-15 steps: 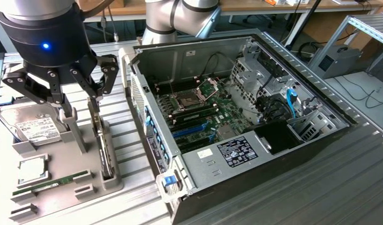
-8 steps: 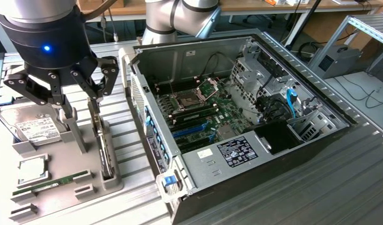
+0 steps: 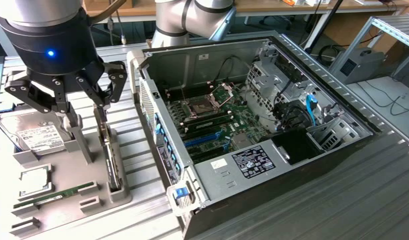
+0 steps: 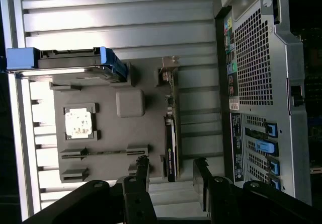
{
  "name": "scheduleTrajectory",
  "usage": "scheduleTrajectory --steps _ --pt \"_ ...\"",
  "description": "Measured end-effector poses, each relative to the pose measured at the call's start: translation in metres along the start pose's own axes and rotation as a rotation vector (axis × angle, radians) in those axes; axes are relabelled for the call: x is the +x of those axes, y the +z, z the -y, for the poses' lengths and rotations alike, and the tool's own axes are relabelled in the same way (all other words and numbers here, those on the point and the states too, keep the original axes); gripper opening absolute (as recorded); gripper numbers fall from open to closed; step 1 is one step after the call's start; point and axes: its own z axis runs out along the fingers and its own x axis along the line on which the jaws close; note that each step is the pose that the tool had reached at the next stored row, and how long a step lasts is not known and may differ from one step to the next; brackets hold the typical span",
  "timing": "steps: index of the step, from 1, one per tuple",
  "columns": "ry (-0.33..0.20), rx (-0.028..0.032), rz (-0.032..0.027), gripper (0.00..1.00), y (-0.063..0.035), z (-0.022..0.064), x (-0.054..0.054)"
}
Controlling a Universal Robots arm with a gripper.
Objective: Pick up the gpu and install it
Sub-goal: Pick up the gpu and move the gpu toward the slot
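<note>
Treat as pick-up step, grasp not yet made. Note black two-fingered end effector (image 4: 171, 177), spread wide and empty, poised over flat green gpu card (image 4: 172, 133) standing edge-up in grey slotted holder (image 4: 108, 133) on ribbed aluminium bench (image 4: 126, 27). Beyond, note open metal computer case (image 4: 261, 83). Judged need: descend squarely, straddle card edge.

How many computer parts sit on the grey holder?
4: hard drive, CPU and RAM stick away from the case; gpu on edge nearest it. None seems hidden.
</note>
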Motion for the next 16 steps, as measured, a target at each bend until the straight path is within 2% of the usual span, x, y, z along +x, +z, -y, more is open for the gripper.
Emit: scheduleTrajectory --steps 7,16 --pt "0.000 0.0000 0.0000 0.48 0.0035 0.0002 0.000" --pt "0.000 0.0035 0.0003 0.48 0.0148 0.0007 0.000"
